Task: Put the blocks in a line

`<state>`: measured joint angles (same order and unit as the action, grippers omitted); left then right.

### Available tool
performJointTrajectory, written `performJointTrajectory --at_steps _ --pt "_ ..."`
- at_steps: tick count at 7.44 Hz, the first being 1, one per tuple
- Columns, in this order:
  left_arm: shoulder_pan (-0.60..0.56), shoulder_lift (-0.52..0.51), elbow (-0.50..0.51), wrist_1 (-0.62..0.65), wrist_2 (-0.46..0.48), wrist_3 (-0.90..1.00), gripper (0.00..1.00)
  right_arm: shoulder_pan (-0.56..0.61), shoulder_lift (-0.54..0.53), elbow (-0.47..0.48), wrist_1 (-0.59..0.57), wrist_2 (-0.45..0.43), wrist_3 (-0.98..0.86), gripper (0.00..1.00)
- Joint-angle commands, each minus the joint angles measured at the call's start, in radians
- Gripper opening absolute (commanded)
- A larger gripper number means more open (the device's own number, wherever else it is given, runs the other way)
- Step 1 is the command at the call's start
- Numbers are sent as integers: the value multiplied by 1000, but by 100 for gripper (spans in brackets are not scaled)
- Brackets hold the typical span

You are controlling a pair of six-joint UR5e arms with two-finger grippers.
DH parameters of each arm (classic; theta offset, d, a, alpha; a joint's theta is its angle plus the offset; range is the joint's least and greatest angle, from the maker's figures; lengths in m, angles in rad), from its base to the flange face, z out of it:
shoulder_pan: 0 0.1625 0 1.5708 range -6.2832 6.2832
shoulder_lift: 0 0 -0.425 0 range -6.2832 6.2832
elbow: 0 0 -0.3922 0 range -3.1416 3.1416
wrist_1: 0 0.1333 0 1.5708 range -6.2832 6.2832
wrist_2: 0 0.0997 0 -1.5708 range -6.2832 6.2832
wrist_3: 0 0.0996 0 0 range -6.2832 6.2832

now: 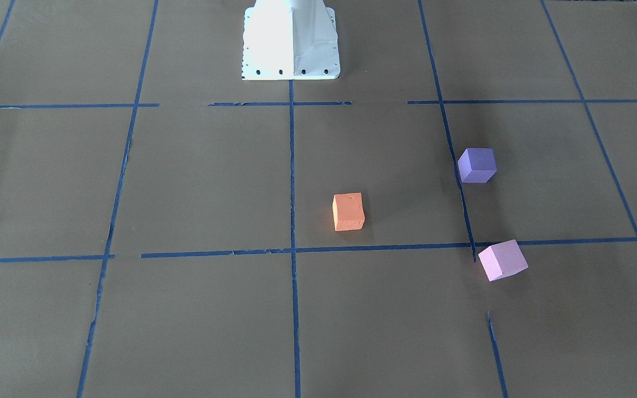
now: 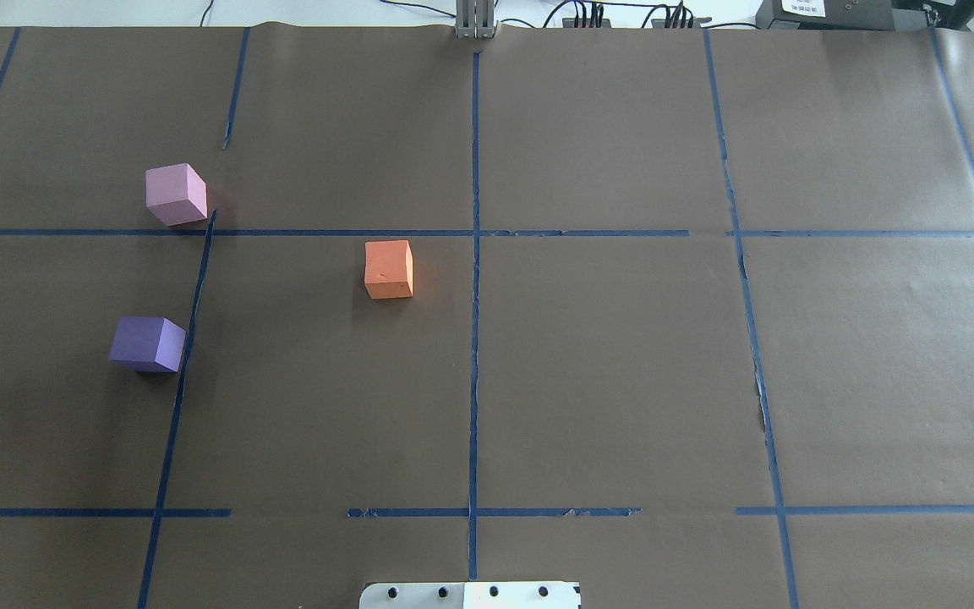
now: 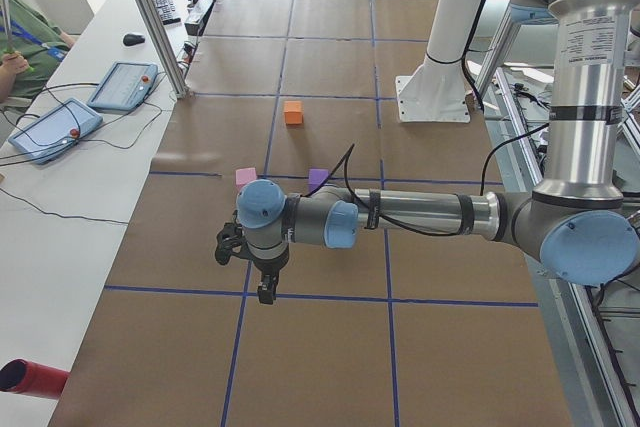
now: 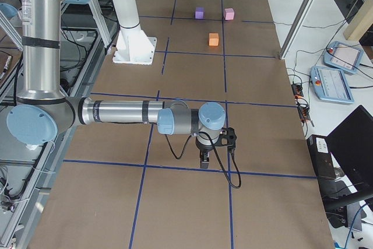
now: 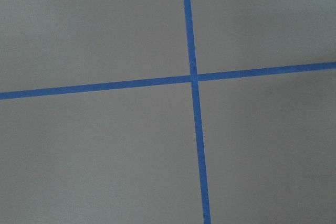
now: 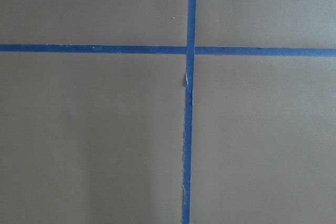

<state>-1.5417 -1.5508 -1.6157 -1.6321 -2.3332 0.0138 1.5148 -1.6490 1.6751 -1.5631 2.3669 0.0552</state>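
Observation:
Three cubes lie apart on the brown paper, on my left half of the table. The orange block [image 2: 388,269] [image 1: 348,211] is nearest the centre line. The violet-purple block [image 2: 148,344] [image 1: 477,165] is closer to me, and the pale pink block [image 2: 175,194] [image 1: 502,260] is farther out. My left gripper [image 3: 262,292] hangs over the table's left end, well away from the blocks. My right gripper [image 4: 203,161] hangs over the right end. Both show only in the side views, so I cannot tell whether they are open or shut. Both wrist views show only paper and tape.
Blue tape lines [image 2: 474,338] divide the paper into a grid. The white robot base [image 1: 291,41] stands at the table's near-middle edge. Teach pendants [image 3: 123,85] and cables lie on the side bench, and a red cylinder [image 3: 30,377] lies there too.

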Motion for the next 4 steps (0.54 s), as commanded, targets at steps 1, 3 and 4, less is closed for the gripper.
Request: performJointTrajectory --at_steps 1,3,4 --pt "0 0 2 -2 0 0 100 -1 0 0 -2 0 0 100" --pt "0 -26 -13 3 0 -9 100 1 0 0 0 0 0 100" --pt "3 -43 -56 8 2 -17 100 1 0 0 0 -2 0 100"
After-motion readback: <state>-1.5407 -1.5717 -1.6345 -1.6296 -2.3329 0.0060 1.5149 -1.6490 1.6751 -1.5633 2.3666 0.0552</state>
